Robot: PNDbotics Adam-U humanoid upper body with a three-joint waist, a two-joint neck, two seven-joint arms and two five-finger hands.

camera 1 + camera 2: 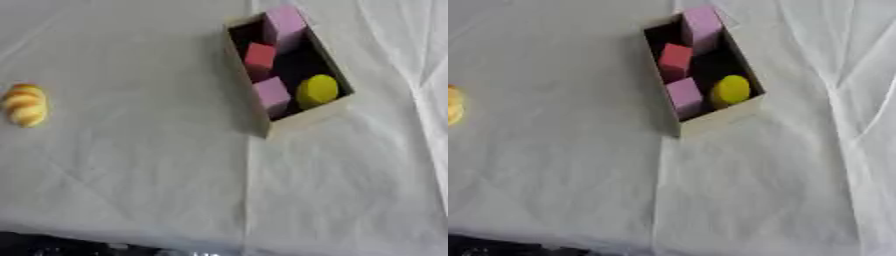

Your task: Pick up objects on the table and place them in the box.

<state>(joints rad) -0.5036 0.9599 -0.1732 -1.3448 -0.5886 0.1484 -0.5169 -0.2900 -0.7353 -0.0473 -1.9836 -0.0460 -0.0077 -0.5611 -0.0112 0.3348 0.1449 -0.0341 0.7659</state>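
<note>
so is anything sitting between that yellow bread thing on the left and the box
Nothing visible does. Only bare white cloth lies between the bread-shaped object and the box. The box already holds four blocks. Neither hand is in view.

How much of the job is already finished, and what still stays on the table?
Done: the box holds two purple blocks, a red block and a yellow round piece. In hand: nothing; neither hand shows in either view. Left: one yellow-and-white striped object lies on the white cloth, far left of the box.
</note>
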